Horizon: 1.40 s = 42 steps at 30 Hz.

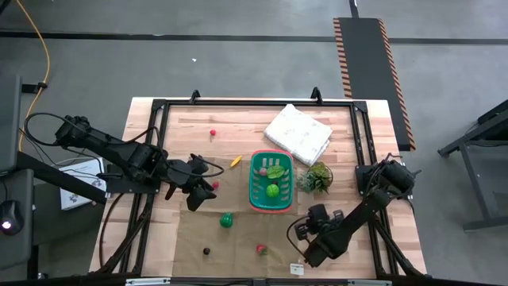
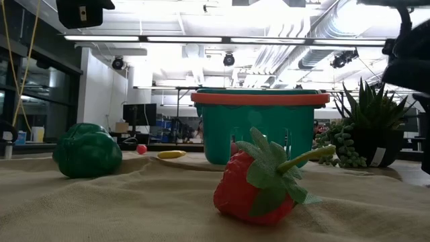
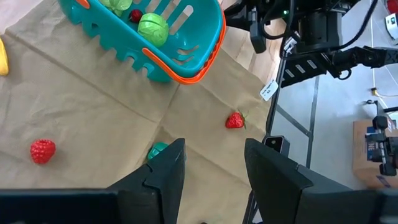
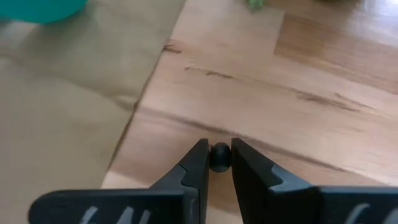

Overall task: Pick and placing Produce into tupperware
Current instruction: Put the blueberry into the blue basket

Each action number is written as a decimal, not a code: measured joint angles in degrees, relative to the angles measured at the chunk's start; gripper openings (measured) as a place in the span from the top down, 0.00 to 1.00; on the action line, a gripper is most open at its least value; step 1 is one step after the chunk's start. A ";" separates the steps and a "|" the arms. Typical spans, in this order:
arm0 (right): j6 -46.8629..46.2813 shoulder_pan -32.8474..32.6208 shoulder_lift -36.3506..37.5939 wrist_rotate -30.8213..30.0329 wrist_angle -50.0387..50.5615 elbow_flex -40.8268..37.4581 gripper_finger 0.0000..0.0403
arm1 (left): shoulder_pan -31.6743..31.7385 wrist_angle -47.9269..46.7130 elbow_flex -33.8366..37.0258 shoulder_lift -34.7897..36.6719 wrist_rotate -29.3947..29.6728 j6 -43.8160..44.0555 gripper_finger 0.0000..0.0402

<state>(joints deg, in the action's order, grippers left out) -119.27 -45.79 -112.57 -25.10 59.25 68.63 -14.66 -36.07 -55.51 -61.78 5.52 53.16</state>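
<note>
We found the left gripper (image 1: 193,195) left of centre in the high view, fingers parted and empty, above the brown paper sheet (image 1: 238,238). At centre stood the teal slotted plastic basket (image 1: 255,195), holding green leafy and round toy pieces (image 1: 273,181). At lower right, the right gripper (image 4: 219,157) had pinched a small dark round berry (image 4: 219,155) on the wooden tabletop (image 4: 298,81). We judged a pick under way; lifting and carrying to the basket would follow.

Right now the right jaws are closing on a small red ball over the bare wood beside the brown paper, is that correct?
Not quite: the ball is black, not red. The right wrist view shows the right gripper with its jaws around it over the bare wood, beside the brown paper.
</note>
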 joint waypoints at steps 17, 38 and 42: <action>11.41 -0.40 0.48 1.16 6.46 14.69 0.89 | 0.00 0.02 0.00 0.00 0.07 -0.33 0.62; 36.56 9.53 0.50 -6.63 11.73 37.45 0.89 | 0.00 0.02 0.00 0.00 2.13 0.66 0.62; 44.37 14.89 0.50 -6.09 7.84 37.80 0.89 | 0.00 -0.04 0.01 0.00 2.24 -1.78 0.62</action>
<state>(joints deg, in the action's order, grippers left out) -74.90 -30.90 -112.07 -31.20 67.09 106.43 -14.66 -36.12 -55.49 -61.78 7.76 51.38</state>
